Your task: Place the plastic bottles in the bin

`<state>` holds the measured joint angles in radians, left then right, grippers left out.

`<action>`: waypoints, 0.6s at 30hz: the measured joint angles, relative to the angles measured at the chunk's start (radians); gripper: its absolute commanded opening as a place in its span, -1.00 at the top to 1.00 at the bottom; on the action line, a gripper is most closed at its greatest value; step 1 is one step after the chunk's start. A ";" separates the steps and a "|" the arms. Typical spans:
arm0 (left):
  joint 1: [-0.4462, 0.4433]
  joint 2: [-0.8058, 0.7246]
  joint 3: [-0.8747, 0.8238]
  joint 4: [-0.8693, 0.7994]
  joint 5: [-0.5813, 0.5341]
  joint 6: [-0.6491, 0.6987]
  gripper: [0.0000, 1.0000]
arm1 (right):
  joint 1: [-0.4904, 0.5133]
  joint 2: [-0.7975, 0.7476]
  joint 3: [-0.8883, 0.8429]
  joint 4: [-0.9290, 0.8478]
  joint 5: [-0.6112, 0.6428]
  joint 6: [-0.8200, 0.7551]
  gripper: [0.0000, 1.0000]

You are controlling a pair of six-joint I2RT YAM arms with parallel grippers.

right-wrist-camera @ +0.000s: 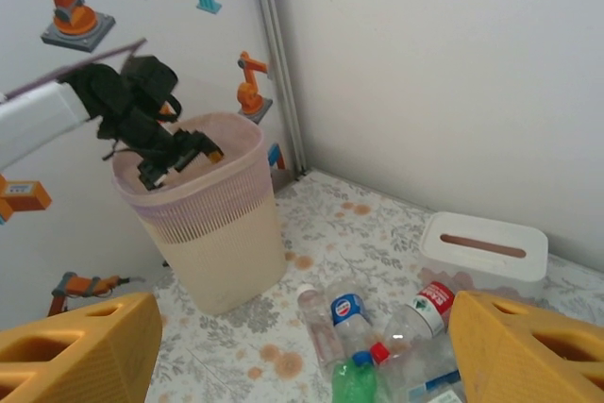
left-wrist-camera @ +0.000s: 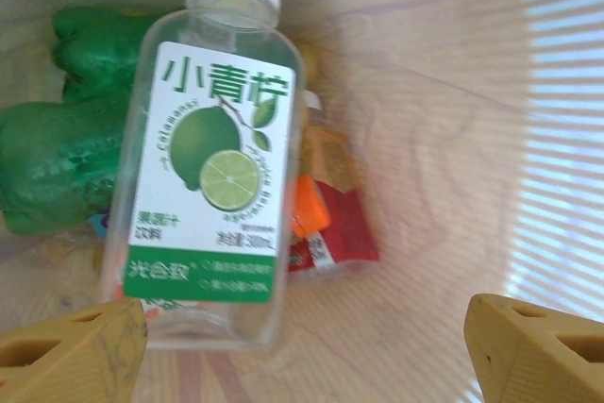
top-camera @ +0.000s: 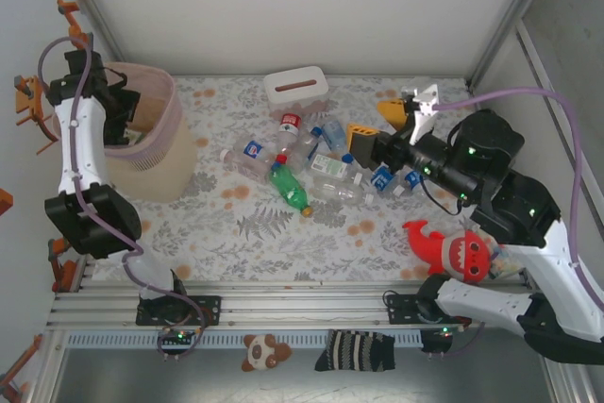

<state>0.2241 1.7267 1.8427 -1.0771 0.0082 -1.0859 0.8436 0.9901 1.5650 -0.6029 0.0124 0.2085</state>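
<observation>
My left gripper [top-camera: 123,106] hangs inside the mouth of the pinkish latticed bin [top-camera: 160,158] at the far left, jaws wide open [left-wrist-camera: 302,356]. Below it a clear bottle with a lime label [left-wrist-camera: 212,167] lies free in the bin, close to the left finger, over a crushed green bottle [left-wrist-camera: 57,139] and a red-labelled one [left-wrist-camera: 326,224]. My right gripper [top-camera: 376,123] is open above the right side of the bottle pile [top-camera: 311,162], with nothing between its fingers [right-wrist-camera: 302,346]. Beneath it lie a blue-labelled bottle [right-wrist-camera: 349,313], a red-labelled bottle [right-wrist-camera: 429,304] and a green one [right-wrist-camera: 359,384].
A white tissue box [top-camera: 295,90] stands behind the pile near the back wall. A red shark toy [top-camera: 453,247] lies at the front right by the right arm. A striped sock [top-camera: 354,351] and a small plush [top-camera: 264,351] sit below the front rail.
</observation>
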 measured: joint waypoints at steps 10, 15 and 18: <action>0.000 -0.188 -0.174 0.230 0.152 0.127 -0.66 | 0.000 0.172 0.003 -0.141 0.027 0.000 -0.49; 0.002 -0.309 -0.312 0.406 0.257 0.226 -0.69 | 0.000 0.241 -0.015 -0.177 0.013 0.000 -0.40; 0.006 -0.373 -0.371 0.481 0.317 0.285 -0.69 | 0.000 0.278 -0.054 -0.179 0.003 0.002 -0.32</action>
<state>0.2298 1.3533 1.4719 -0.5964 0.3252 -0.8009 0.8436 1.2682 1.5112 -0.7815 0.0158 0.2108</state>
